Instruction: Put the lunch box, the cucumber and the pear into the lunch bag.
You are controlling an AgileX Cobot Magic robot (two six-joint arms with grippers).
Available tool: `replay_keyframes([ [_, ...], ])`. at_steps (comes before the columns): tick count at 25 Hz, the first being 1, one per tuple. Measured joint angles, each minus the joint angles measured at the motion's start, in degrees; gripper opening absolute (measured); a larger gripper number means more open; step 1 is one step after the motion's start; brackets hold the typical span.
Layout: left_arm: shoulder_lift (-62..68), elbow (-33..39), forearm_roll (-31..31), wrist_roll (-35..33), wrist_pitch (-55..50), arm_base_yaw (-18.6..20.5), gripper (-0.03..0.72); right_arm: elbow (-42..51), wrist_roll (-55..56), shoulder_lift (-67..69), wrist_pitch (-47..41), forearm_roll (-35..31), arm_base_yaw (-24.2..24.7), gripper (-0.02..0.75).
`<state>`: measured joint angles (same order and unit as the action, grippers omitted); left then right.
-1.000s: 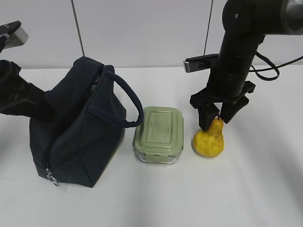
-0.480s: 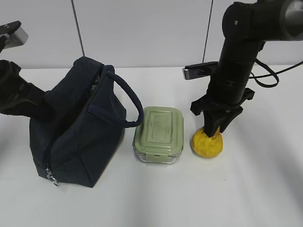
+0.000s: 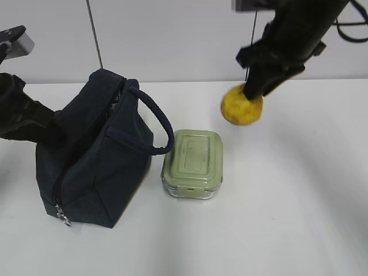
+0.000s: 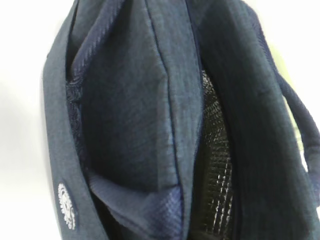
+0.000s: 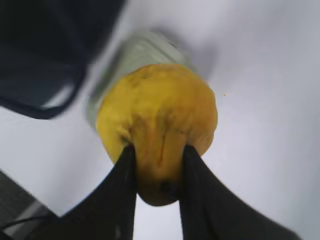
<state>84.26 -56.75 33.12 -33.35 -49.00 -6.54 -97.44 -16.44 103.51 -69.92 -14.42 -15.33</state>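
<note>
Nearest to us, the front of the white bench (image 3: pixel 276 241) lies bare and smooth, with soft grey shadows on it. A little further in, the lunch bag (image 3: pixel 95 161) stands upright on the left part of the bench, its dark navy fabric gaping at the top, one padded loop handle (image 3: pixel 158 123) arching out to its right and a metal zipper pull (image 3: pixel 62 217) hanging at its lower front corner. Just beside it, to the right and not touching it, the lunch box (image 3: pixel 193 163) sits flat on the bench with its pale green lid on. In the left wrist view we look straight into the bag's open mouth and see the dark mesh lining (image 4: pixel 215 170). The left gripper itself does not show in that view; it is fully closed, and we cannot tell from the pictures whether it has hold of the bag. The left arm (image 3: pixel 23 115) reaches in against the bag's left side.

Further back and higher, the pear (image 3: pixel 242 104) hangs clear above the bench, behind and to the right of the lunch box. The right gripper (image 5: pixel 159 165) pinches its narrow neck between two black fingers (image 5: pixel 122 195), the yellow body hanging below. We see no cucumber in any view.

Behind the bench, a plain pale wall (image 3: pixel 172 40) closes the room, crossed by two thin dark vertical lines (image 3: pixel 95 34).
</note>
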Motion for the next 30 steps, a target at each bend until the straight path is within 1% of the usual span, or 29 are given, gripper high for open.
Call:
replay_keyframes([
  [2,0.0,0.0,0.0,0.0,0.0,0.0,0.001,-2.0,-5.1,-2.5,0.0,-9.0,-0.1,0.161],
  [5,0.0,0.0,0.0,0.0,0.0,0.0,0.001,-3.4,-13.6,-3.7,2.0,-21.8,-2.2,0.161],
  [8,0.0,0.0,0.0,0.0,0.0,0.0,0.001,-3.4,-18.8,-2.8,7.1,-27.2,-6.6,0.161],
  [12,0.0,0.0,-0.1,0.0,0.0,0.0,0.001,-3.4,-22.5,0.7,14.1,-28.6,-12.3,0.160],
  [15,0.0,0.0,-0.1,0.0,0.0,0.0,0.001,-3.4,-24.2,4.5,17.3,-29.2,-14.5,0.160],
  [20,0.0,0.0,-0.1,0.0,0.0,0.0,0.001,-3.4,-25.1,10.4,19.6,-28.7,-15.0,0.160],
  [24,0.0,0.0,-0.1,0.0,0.0,0.0,0.001,-3.4,-22.6,12.5,18.8,-23.8,-15.0,0.159],
  [27,0.0,0.0,-0.1,0.0,0.1,0.0,0.001,-3.4,-21.5,12.9,18.1,-22.4,-15.0,0.160],
  [29,0.0,0.0,-0.1,0.0,0.1,0.0,0.001,-3.5,-21.3,12.9,17.9,-22.4,-15.0,0.186],
  [30,0.0,0.0,-0.1,0.0,0.1,0.0,0.001,-3.6,-21.3,12.9,17.4,-22.4,-15.0,0.225],
])
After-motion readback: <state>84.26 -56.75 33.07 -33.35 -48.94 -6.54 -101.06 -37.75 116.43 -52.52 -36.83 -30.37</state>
